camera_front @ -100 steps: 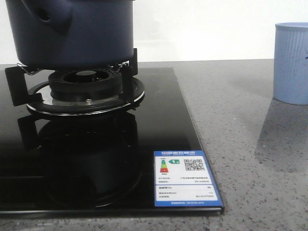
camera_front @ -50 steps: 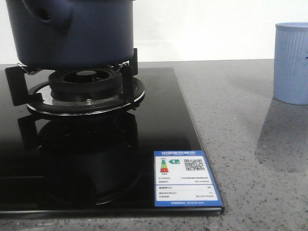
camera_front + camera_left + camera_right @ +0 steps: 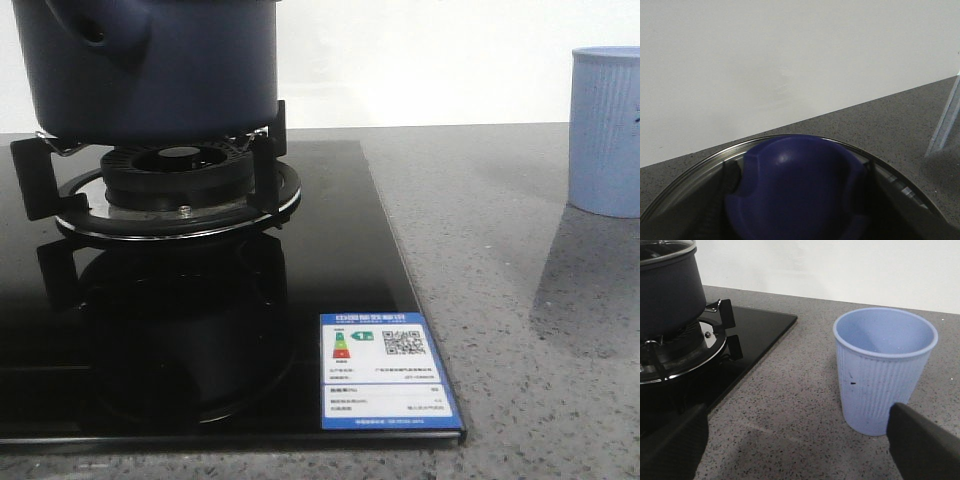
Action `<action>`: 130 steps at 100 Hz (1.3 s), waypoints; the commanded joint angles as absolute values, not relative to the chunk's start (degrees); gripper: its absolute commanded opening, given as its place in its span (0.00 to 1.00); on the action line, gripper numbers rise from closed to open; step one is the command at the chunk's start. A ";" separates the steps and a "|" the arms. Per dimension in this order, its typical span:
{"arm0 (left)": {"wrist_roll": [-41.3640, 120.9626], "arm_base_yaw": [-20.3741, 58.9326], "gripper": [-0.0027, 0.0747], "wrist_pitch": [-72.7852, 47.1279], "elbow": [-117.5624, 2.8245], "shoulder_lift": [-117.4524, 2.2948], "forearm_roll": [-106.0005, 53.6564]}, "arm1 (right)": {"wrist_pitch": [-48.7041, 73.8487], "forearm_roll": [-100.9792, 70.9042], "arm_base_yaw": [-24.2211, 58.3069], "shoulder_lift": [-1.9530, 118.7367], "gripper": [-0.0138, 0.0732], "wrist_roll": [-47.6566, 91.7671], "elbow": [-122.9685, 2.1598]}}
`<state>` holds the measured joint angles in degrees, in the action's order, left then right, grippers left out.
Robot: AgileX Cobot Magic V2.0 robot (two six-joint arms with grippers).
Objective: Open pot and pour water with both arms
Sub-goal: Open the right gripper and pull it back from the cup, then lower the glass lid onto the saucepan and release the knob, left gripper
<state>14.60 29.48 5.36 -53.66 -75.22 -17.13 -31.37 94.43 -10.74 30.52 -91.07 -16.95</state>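
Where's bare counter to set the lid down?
Free: grey counter between the glass hob edge and the blue cup, plus the strip in front of the cup. Crowded: the burner grate under the pot.

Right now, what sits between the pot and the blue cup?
Nothing stands there. Right wrist view: between the pot and the cup lie only the black glass cooktop's edge and bare speckled counter.

A kitchen, or a mock-up of one: a black glass gas hob (image 3: 340, 250) is set into a grey speckled stone worktop (image 3: 500, 300) against a plain white wall (image 3: 420, 60). A dark blue pot (image 3: 150, 70) sits on the burner grate (image 3: 180, 180), an energy label (image 3: 385, 372) is stuck on the glass, and a ribbed light blue cup (image 3: 882, 372) stands on the worktop
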 commanded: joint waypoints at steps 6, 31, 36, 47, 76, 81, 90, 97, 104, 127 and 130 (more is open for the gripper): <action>14.36 29.98 0.56 8.58 -55.74 -73.46 -17.27 | -31.17 93.03 -10.68 30.52 0.91 -91.07 -18.49; 14.36 29.98 0.76 8.77 -55.74 -72.81 -16.02 | -31.17 93.03 -10.68 30.52 0.91 -91.07 -18.49; 14.36 29.98 0.76 8.77 -55.74 -72.05 -16.02 | -31.17 93.03 -10.38 30.52 0.91 -91.07 -18.49; 14.36 29.98 0.75 8.36 -55.74 -68.82 -16.02 | -31.17 93.03 -9.10 30.52 0.91 -91.07 -18.49; 14.36 29.98 0.74 6.95 -55.74 -54.92 -15.67 | -31.18 93.03 -5.23 30.52 0.90 -91.07 -19.53; 14.36 29.98 0.70 6.59 -55.74 -52.56 -14.80 | -31.31 93.03 -4.63 30.52 0.86 -91.07 -20.44; 14.36 29.98 0.52 5.90 -55.74 -48.60 -12.75 | -31.31 92.82 -4.13 30.52 0.72 -91.07 -22.73; 14.36 29.98 0.36 4.89 -55.74 -46.35 -11.06 | -31.31 92.43 -4.05 30.52 0.54 -91.07 -24.74; 14.36 29.98 0.14 1.78 -55.74 -44.07 -8.28 | -31.90 92.30 -4.05 30.52 0.31 -91.07 -27.17; 14.36 29.98 0.01 -10.41 -53.33 -37.12 -6.45 | -38.46 92.06 -4.05 30.52 0.09 -91.07 -30.44; 14.36 29.98 0.01 -8.67 -51.82 -35.63 -7.14 | -40.32 92.42 -4.05 30.52 0.09 -91.07 -30.11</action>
